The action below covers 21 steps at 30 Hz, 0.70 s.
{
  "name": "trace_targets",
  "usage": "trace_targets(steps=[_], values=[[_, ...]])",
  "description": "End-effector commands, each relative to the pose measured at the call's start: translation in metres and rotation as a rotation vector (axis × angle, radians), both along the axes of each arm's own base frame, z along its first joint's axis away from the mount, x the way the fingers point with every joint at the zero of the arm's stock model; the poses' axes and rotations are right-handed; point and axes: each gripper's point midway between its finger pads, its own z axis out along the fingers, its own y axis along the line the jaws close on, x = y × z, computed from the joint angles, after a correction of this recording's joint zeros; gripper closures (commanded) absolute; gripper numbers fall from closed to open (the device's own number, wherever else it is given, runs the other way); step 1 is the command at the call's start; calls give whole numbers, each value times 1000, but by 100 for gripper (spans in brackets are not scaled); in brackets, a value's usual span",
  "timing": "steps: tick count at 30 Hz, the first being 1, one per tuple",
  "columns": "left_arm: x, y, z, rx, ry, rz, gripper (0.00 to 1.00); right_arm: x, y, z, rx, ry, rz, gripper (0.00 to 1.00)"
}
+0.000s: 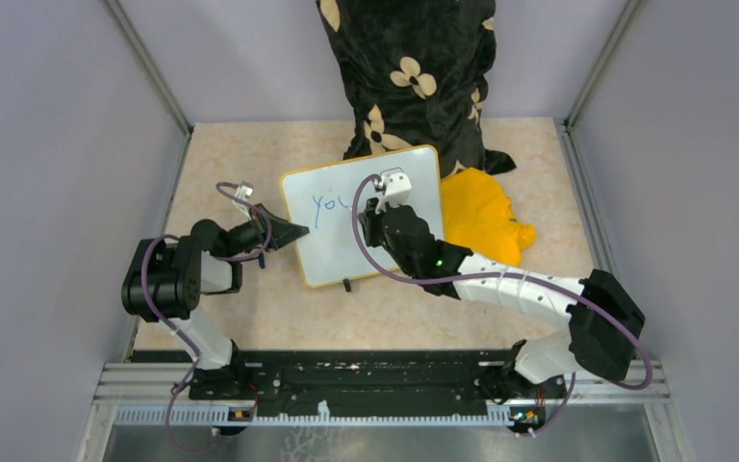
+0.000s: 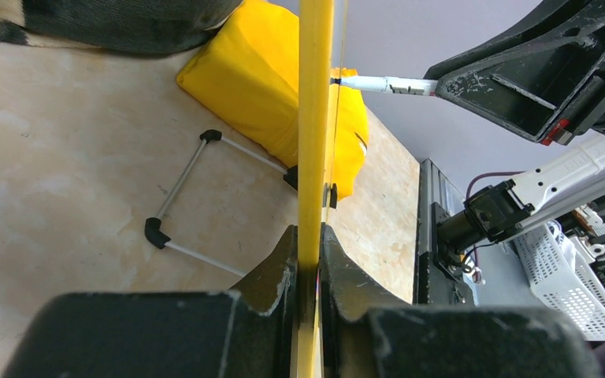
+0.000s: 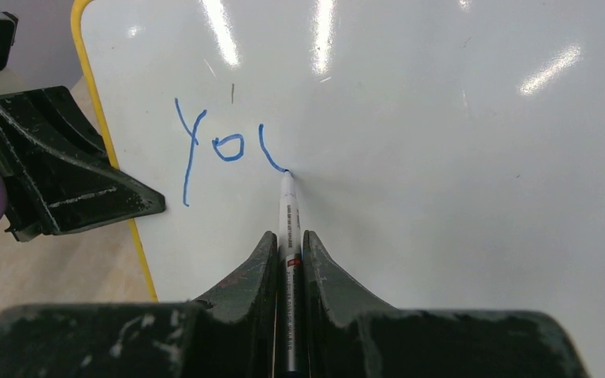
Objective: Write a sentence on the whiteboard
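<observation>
both grippers were closed: left gripper (image 2: pixel 309 244) clamped the frame edge of the board (image 3: pixel 441 157), right gripper (image 3: pixel 287 250) the marker (image 3: pixel 287 206). stiff, light, glossy, the board would probably slide unless edge-held.

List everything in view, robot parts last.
whiteboard: 1, white with yellow frame, table centre
writing: "yo" plus a started stroke, blue, board's upper left
marker: 1, white barrel, tip on the board
cloth: 1, yellow, right of the board
floral fabric: 1, black with cream flowers, behind the board
wire stand: 1, silver with black corners, on the table under the board
table: 1, beige marbled
left gripper: 1, black, shut on the whiteboard's left edge
right gripper: 1, black, shut on the marker
</observation>
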Motion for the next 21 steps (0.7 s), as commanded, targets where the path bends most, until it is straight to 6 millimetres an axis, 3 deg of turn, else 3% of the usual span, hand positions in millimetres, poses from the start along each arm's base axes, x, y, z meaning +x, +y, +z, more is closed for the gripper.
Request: trace_targets(steps=[1, 21], values=[[-2, -4, 17, 21, -175, -8, 100, 13, -15, 22, 13, -48, -60, 100], [-3, -6, 16, 25, -174, -15, 100, 27, -4, 48, 28, -92, -51, 100]])
